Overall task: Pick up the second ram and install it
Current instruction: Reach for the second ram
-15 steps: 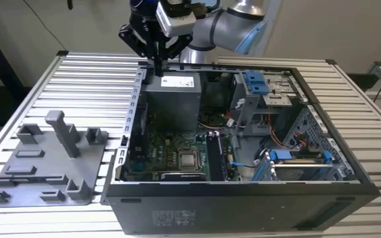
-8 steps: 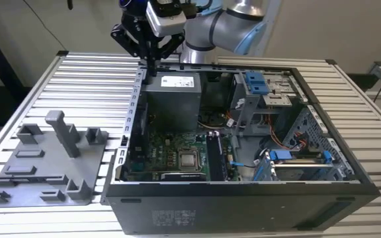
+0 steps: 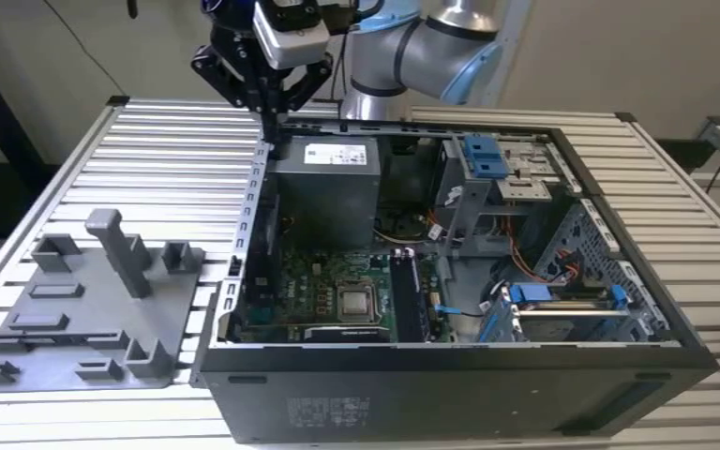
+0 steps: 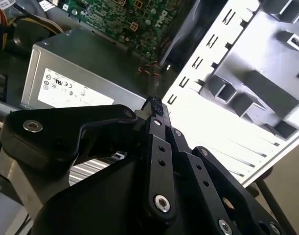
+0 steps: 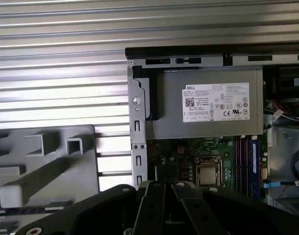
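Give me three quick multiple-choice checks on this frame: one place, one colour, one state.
1. The gripper hangs:
A) above the case corner by the power supply
B) on the grey tray
C) among the drive bays

2. The motherboard is:
A) red
B) green
C) white

3. The computer case is:
A) closed
B) standing upright
C) lying on its side, open

Answers:
1 A, the exterior view puts its fingertips over that corner.
2 B, the board around the silver chip is green.
3 C, its insides show from above.
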You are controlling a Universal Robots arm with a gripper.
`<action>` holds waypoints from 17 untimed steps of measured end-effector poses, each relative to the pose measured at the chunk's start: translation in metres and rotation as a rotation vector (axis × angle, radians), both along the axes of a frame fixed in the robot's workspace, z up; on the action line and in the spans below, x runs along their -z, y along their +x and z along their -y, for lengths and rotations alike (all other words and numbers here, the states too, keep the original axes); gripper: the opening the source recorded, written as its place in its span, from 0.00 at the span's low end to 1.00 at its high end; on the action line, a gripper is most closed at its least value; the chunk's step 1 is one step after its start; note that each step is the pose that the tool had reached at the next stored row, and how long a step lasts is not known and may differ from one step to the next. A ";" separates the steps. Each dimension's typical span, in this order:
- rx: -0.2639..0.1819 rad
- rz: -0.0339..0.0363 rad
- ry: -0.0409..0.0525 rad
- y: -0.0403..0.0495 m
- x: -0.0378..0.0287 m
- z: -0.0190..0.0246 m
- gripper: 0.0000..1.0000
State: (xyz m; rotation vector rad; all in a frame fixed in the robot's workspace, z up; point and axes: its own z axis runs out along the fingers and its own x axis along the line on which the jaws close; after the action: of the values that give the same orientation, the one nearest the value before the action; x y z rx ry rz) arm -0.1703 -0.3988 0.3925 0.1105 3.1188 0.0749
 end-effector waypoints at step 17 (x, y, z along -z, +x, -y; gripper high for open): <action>-0.008 -0.0166 0.0000 -0.0359 0.0003 0.0000 0.11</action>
State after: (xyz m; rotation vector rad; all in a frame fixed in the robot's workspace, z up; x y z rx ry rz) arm -0.2063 -0.3988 0.3922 0.0991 3.1359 0.0746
